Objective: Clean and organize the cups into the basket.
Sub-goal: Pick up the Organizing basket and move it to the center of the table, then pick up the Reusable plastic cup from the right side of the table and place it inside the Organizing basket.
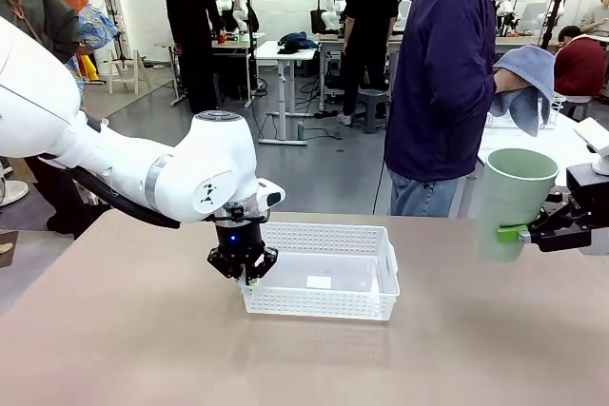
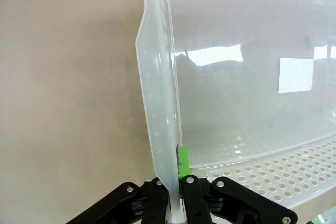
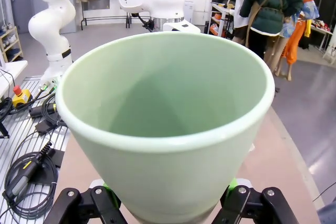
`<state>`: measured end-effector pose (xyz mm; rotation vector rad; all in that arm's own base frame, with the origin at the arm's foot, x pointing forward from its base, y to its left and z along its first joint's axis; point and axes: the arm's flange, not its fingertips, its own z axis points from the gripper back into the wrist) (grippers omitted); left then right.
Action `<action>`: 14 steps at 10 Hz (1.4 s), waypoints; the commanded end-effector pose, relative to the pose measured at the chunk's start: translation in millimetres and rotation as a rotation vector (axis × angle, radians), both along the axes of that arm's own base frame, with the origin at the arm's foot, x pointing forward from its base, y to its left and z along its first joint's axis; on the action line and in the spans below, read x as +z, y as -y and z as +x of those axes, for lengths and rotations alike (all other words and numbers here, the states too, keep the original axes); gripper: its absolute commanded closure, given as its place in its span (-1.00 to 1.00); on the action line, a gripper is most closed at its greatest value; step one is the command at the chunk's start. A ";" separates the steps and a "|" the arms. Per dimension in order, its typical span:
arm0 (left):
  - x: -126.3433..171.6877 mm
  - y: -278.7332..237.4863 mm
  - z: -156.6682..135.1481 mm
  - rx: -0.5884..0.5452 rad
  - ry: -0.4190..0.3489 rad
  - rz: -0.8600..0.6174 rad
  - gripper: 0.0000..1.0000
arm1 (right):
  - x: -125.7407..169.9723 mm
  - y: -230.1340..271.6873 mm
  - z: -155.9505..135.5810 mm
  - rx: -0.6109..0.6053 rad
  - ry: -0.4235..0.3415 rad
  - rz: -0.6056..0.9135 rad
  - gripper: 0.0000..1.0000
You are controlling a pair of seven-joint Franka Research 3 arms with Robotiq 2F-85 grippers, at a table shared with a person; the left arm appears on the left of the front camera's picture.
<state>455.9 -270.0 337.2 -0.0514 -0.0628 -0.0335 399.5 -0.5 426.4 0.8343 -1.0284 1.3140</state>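
Note:
The white lattice basket [image 1: 328, 273] sits mid-table with nothing in it. My left gripper [image 1: 249, 278] is shut on its left end wall; in the left wrist view the thin wall [image 2: 157, 119] runs between the green pads [image 2: 183, 162]. At the table's right edge my right gripper [image 1: 519, 233] is shut on the pale mint green cup [image 1: 509, 199], held upright above the table. That cup [image 3: 168, 124] has its open mouth toward the right wrist camera and looks empty. Tan-brown cups are out of view.
A person in a dark purple hoodie [image 1: 447, 73] stands at the far right side, holding a blue-grey cloth [image 1: 525, 83]. The tan table [image 1: 124, 330] is bare in front and left of the basket. Cables [image 3: 26, 177] lie beside the table in the right wrist view.

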 end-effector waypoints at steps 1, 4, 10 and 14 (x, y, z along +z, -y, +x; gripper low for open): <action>-1.0 0.9 -2.4 -0.004 0.005 0.000 1.00 | 2.5 -1.1 1.1 0.008 0.010 0.005 -0.34; -1.0 0.9 -2.4 -0.004 0.005 0.000 1.00 | 13.6 -11.5 1.1 0.069 0.030 -0.085 -0.65; -1.0 0.9 -2.4 -0.004 0.005 0.000 1.00 | 113.7 -181.3 40.8 0.122 0.057 -0.709 -0.65; -1.0 0.9 -2.4 -0.004 0.005 0.000 1.00 | 64.3 -278.7 77.8 0.182 0.015 -0.892 -0.65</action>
